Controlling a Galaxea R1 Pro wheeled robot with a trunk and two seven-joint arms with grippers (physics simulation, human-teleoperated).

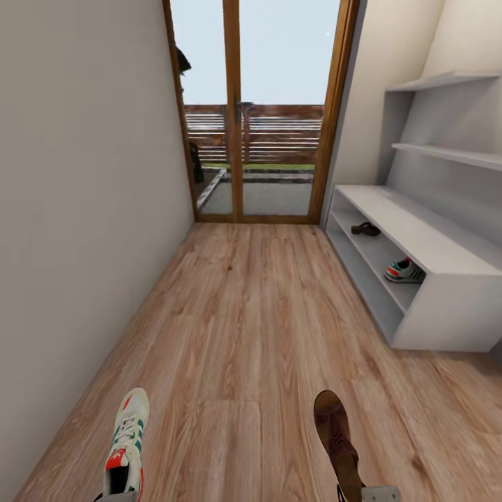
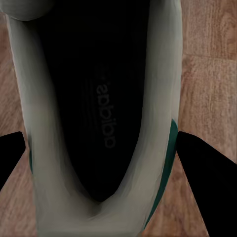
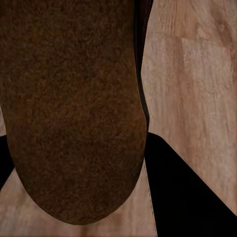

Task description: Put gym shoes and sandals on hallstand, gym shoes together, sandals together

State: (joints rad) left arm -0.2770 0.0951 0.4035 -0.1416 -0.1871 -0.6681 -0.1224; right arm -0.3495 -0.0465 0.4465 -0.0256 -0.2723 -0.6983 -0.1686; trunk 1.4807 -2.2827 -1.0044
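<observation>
The light brown wood-plank corridor floor (image 1: 258, 314) runs to the white two-level hallstand (image 1: 418, 237), whose lower shelf already holds one brown sandal (image 1: 365, 229) and one sneaker (image 1: 405, 270). The left fingers (image 2: 197, 163) grip a white green-striped gym shoe (image 1: 127, 446); the right fingers (image 3: 182, 187) clamp a dark brown sandal (image 1: 336, 432). A heel-only grip risks either swinging loose in transit.

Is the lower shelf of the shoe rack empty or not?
Not empty: a sandal and a gym shoe lie on the rack's lower shelf.
</observation>
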